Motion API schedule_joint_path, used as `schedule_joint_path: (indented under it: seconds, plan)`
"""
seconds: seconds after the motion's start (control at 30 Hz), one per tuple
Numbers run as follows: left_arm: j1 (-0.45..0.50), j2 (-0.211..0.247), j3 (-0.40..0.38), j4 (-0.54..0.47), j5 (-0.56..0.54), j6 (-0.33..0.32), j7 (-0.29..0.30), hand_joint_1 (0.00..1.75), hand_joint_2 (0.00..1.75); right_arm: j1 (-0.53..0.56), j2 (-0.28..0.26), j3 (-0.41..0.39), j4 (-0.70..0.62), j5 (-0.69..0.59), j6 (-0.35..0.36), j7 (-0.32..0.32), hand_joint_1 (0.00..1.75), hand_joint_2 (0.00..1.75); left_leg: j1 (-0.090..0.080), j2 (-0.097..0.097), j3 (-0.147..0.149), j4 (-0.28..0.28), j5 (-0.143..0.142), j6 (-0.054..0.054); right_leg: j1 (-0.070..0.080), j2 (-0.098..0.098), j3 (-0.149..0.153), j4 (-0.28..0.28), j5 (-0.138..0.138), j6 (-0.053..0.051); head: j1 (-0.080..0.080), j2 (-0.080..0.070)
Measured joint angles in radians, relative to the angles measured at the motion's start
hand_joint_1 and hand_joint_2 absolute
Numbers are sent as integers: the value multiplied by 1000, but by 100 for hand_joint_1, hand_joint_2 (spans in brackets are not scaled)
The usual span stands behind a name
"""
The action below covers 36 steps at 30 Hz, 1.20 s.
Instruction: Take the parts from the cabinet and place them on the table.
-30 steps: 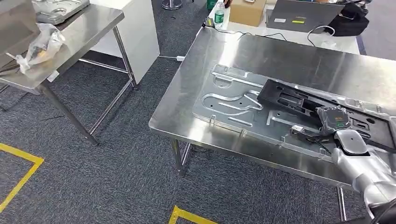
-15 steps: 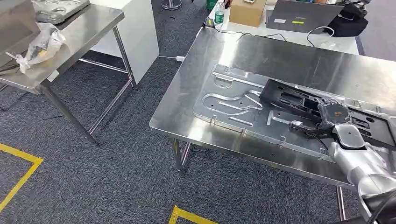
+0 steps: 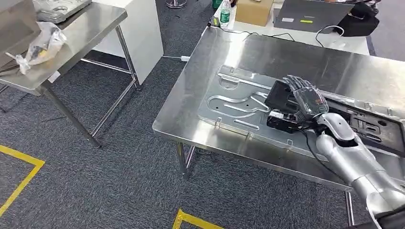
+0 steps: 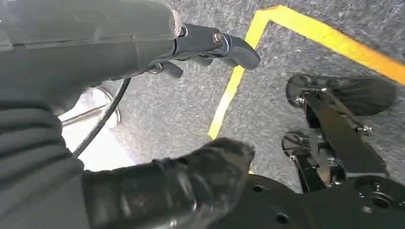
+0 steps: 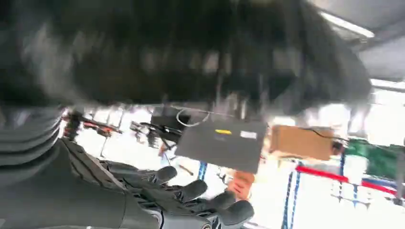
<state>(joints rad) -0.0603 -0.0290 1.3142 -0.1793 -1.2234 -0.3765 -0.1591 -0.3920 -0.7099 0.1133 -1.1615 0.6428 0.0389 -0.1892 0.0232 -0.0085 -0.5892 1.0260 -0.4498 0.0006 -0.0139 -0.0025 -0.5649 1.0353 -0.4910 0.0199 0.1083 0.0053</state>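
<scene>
Looking past your right hand point(image 3: 305, 102), its spread, empty fingers hover above the flat black plastic frame part point(image 3: 377, 131), which lies across the stamped silver metal panel point(image 3: 234, 102) on the steel table point(image 3: 267, 55); a grey laptop point(image 3: 313, 14) sits beyond.

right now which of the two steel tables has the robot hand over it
The near table, the one holding the flat metal panel and black part. The right robot hand is above it; the far-left table holds a plastic bag.

- Table point(image 3: 224, 52): brushed stainless steel, shiny.
- Stamped panel point(image 3: 234, 107) on it: bare silvery sheet metal.
- Black part point(image 3: 372, 129): matt.
- Floor point(image 3: 119, 181): rough grey carpet.
- Box point(image 3: 253, 12): brown cardboard.
</scene>
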Motion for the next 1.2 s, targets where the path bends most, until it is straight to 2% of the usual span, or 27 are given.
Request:
schedule_joint_path:
  seconds: [0.3, 0.5, 0.53, 0.67, 0.7, 0.73, 0.77, 0.8, 0.83, 0.9, 0.93, 0.97, 1.0, 1.03, 1.07, 1.1, 1.13, 1.17, 1.2]
  plan:
    - [0, -1, 9, 0, 0, 0, 0, 0, 0, 33, -23, 4, -68, 15, -44, -7, 0, 0, 0, 0, 0, 0, 0, 0, -1, 0, 0, 0, 0, 0, 0, 0]
    - [0, -2, 16, 0, 0, 2, -2, 0, 0, 85, -25, 17, -223, 1, -40, -14, 0, 0, 0, 0, 0, 0, 0, 0, 0, 0, 0, 0, 0, 0, 0, 0]
    - [-1, -2, 16, 0, -1, 4, -1, 0, 0, 90, -24, 24, -250, 1, -39, -16, 0, 0, -2, 0, -2, 5, -3, 5, -7, 0, 0, -2, 1, 1, 0, 0]
    - [0, -2, 17, 0, -2, 13, 8, 0, 0, 125, -13, 73, -372, 2, -39, -32, 0, 0, -4, 0, -3, 8, -7, 12, -10, 0, 1, -2, 1, 2, 0, 0]
    - [0, -2, 17, 0, -2, 14, 8, 0, 0, 133, -11, 83, -394, 3, -41, -36, 0, 0, -6, -1, -2, 8, -2, 15, -11, 0, 2, -3, 5, 6, 0, 0]
    - [0, -2, 17, 0, -2, 15, 8, 0, 0, 140, -11, 91, -417, 4, -43, -40, 0, 175, -7, -2, -1, 4, 2, 18, -11, 0, 5, -10, 8, 11, 0, 0]
    - [0, -2, 17, 0, -2, 17, 9, 0, 0, 144, -12, 98, -437, 10, -48, -43, 0, 175, 3, 1, 8, -22, 16, 25, -4, 0, 8, -14, 6, 14, 0, 0]
    - [-1, -4, 18, 0, -3, 17, 10, 0, 0, 152, -11, 106, -452, 18, -58, -48, 0, 175, 7, -2, 14, -40, 27, 26, -10, 1, 5, -1, -15, 14, 0, 0]
    - [-1, -5, 18, 0, -3, 18, 11, 0, 0, 158, -10, 114, -471, 27, -67, -53, 0, 175, 8, -1, 13, -47, 34, 32, -11, 2, -11, 40, -57, 15, 0, 0]
    - [-2, -7, 18, 0, -5, 19, 13, 0, 0, 177, -10, 135, -499, 43, -78, -61, 0, 175, 10, -5, 5, -47, 38, 31, -16, 3, -64, 180, -141, 26, 0, 0]
    - [-2, -9, 18, 0, -5, 19, 14, 0, 0, 190, -10, 142, -509, 47, -80, -63, 0, 175, 12, -11, 0, -45, 40, 27, -22, 3, -83, 237, -160, 32, 0, 0]
    - [-1, -10, 18, 0, -5, 19, 15, 0, 0, 199, -10, 148, -519, 50, -80, -63, 0, 175, 15, -18, -5, -41, 42, 24, -28, 2, -83, 249, -153, 38, 0, 0]
    - [-1, -11, 18, 0, -5, 19, 15, 0, 0, 202, -10, 152, -526, 53, -81, -63, 0, 175, 20, -24, -12, -36, 44, 19, -34, 3, -63, 219, -124, 46, 0, 0]
    - [-1, -11, 18, 0, -5, 20, 15, 0, 0, 203, -10, 155, -533, 57, -82, -65, 0, 175, 27, -32, -20, -28, 45, 12, -41, 3, -21, 147, -82, 55, 0, 0]
    - [-2, -12, 18, 0, -6, 20, 16, 0, 0, 204, -10, 158, -539, 61, -84, -69, 0, 175, 36, -40, -29, -17, 45, 1, -51, 8, 33, 53, -42, 66, 0, 0]
    - [-3, -11, 18, 0, -7, 21, 16, 0, 0, 206, -10, 160, -544, 67, -88, -71, 0, 175, 37, -48, -40, -5, 45, -12, -59, 40, 66, -19, -55, 80, 1, 0]
    - [-4, -8, 18, -2, -8, 28, 17, 0, 0, 212, -8, 164, -547, 79, -94, -72, 0, 175, 38, -61, -48, -5, 50, -24, -39, 67, 68, 6, -46, 67, 1, 0]
    - [-3, -8, 18, -2, -10, 31, 19, 0, 0, 226, -10, 166, -555, 93, -102, -71, 0, 175, 31, -73, -50, -2, 56, -35, -47, 71, 56, 11, -43, 51, -1, 0]
    - [-3, -10, 18, -2, -10, 32, 21, 0, 0, 236, -10, 170, -562, 104, -107, -71, 0, 175, 31, -86, -56, -2, 67, -43, -44, 62, 52, 12, -49, 39, 0, 0]
